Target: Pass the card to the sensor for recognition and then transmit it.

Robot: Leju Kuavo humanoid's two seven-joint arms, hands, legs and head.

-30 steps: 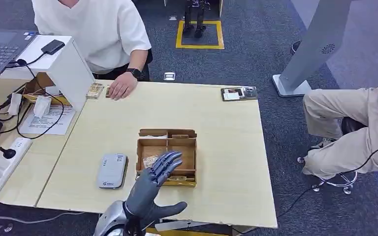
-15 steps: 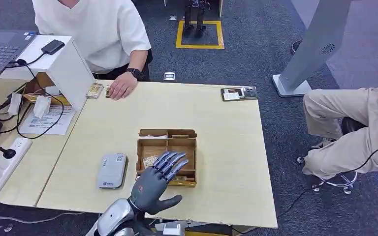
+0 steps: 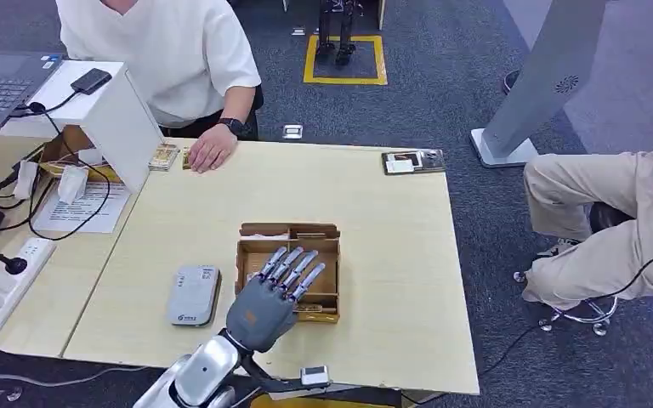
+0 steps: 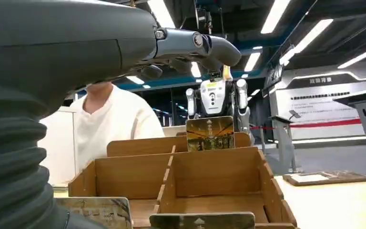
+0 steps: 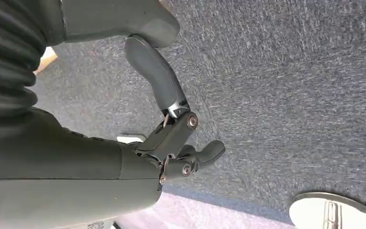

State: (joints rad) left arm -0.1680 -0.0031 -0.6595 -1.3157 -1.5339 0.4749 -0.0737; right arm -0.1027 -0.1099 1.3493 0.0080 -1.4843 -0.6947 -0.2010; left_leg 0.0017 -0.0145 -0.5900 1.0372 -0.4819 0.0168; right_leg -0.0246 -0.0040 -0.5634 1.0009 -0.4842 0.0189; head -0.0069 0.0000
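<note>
- The left robot hand [image 3: 265, 303] hovers over the near compartments of the wooden box [image 3: 332, 246] on the tabletop [image 3: 391, 255], fingers spread and empty.
- A card [image 4: 209, 134] stands upright at the box's far wall.
- The grey sensor [image 3: 194, 295] lies just left of the box.
- The right robot hand [image 5: 171, 138] hangs above carpet, fingers loosely apart, holding nothing.

1. One wooden box [image 3: 289, 246] with compartments, under the left hand's [image 3: 264, 310] spread fingers [image 3: 293, 272].
2. Three cards in the left wrist view: one upright card [image 4: 209, 134] at the box's back wall, beyond the fingertips, and two front cards [image 4: 201, 221] below the fingers.
3. One grey sensor [image 3: 194, 295], just beside the fingers.
4. Two people: one person in white [image 3: 157, 51] well beyond the fingertips, one seated person [image 3: 604, 221] far to the side.
5. One laptop [image 3: 0, 81].
</note>
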